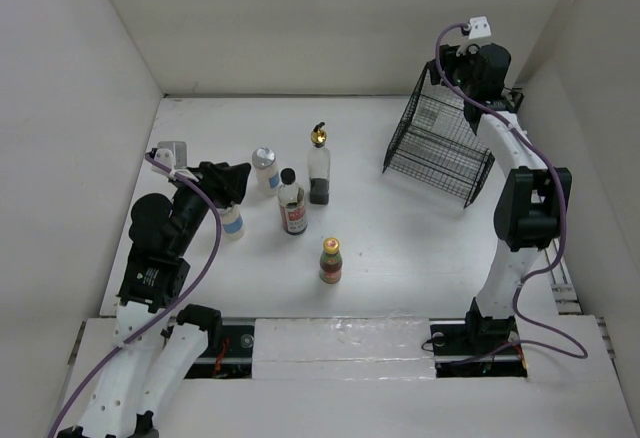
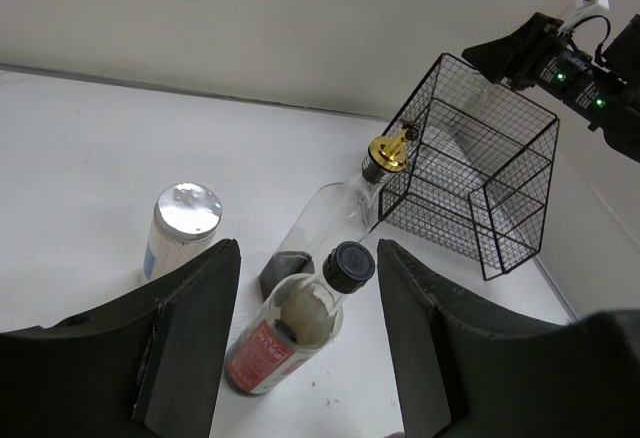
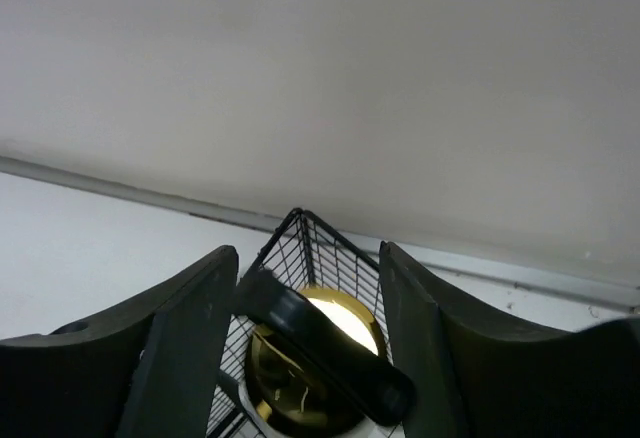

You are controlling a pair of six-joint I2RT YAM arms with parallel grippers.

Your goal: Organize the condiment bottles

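Observation:
Of the condiment bottles, a tall clear bottle with a gold pourer, a dark black-capped, red-labelled bottle and a white silver-lidded bottle stand mid-table. Nearer the arms stands a small yellow-capped bottle. Another white blue-labelled bottle stands just beside my left gripper, which is open and empty, facing the dark bottle. Above the black wire basket, my right gripper is open around a gold pourer top, with a gap on the right side.
White walls enclose the table on the left, back and right. The wire basket stands at the back right, close to the right wall. The right arm's elbow hangs over the table's right side.

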